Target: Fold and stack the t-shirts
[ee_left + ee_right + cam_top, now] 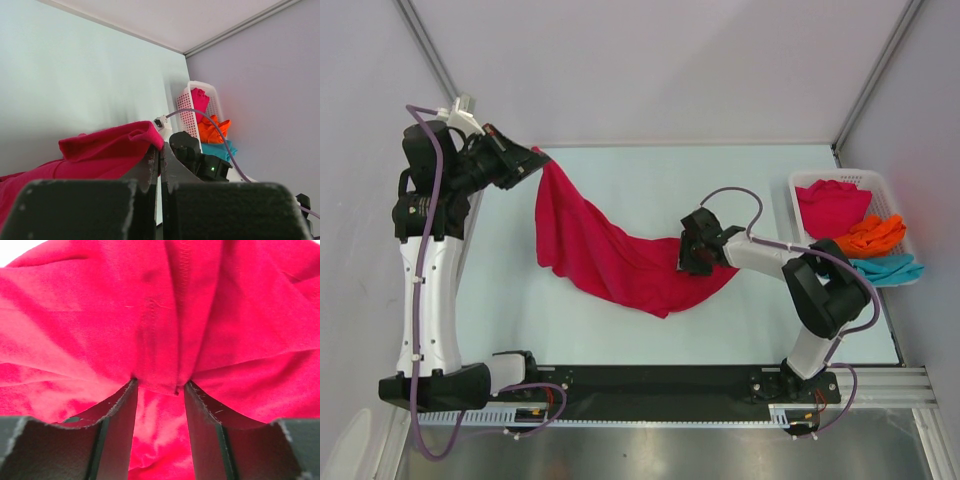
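Above the pale table (620, 180), the crimson t-shirt (610, 262) is pinched at the left gripper's (534, 159) pressed-together fingertips and bunched between the right gripper's (683, 262) fingers.

you've got a crimson red t-shirt (610, 255), pale mint table (720, 180), white slatted basket (840, 175), another red shirt (830, 205), bright orange shirt (872, 235), teal blue shirt (888, 268), purple cables (417, 300), black and white arms (438, 300)
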Robot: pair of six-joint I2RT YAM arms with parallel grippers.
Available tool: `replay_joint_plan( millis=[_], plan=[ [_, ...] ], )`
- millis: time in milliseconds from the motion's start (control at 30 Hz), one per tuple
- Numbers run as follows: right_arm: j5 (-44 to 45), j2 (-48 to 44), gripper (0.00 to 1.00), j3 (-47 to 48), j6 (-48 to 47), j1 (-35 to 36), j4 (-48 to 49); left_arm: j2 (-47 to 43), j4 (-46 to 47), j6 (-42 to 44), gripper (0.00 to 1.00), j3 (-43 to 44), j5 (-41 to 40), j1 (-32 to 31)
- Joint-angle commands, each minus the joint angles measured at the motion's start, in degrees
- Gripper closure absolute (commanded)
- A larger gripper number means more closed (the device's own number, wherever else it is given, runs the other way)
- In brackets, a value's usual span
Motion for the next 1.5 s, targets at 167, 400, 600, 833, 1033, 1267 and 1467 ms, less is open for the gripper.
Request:
replay_joint_plan(
  millis=[167,400,600,833,1033,1267,1467],
  plan=[
    [0.8,1.8,0.74,2.8,1.0,1.6,0.7,-1.9,2.6,0.5,1.0,-0.4,1.2,0.7],
    [1.4,1.4,1.0,3.2,0.2,2.2,1.0,-1.5,2.6,0.8,1.0,-0.8,1.2,0.9],
    [7.6,0.4,1.0,13.4,-6.3,1.1,-6.1,3.7,2.5,1.3,1.0,4.6,2.3,1.0],
    [14.6,-4.2,1.0,34.6,-16.0,-3.4,-15.4,13.6,0.5,-1.4,1.0,20.1,5.0,1.7],
    [18.4,-8.3,1.0,48.1,-20.5,-6.2,-21.6,14.7,3.3,-9.2,1.0,25.9,7.7,3.1],
    [23.5,-19.6,1.0,49.8,-21.6,-5.1,-24.0,13.2,-0.9,-12.2,1.0,39.7,8.9,3.1],
    [28.9,-28.9,1.0,49.2,-21.2,-1.8,-26.7,6.1,-1.0,-14.2,1.0,39.5,8.9,3.1]
  ],
)
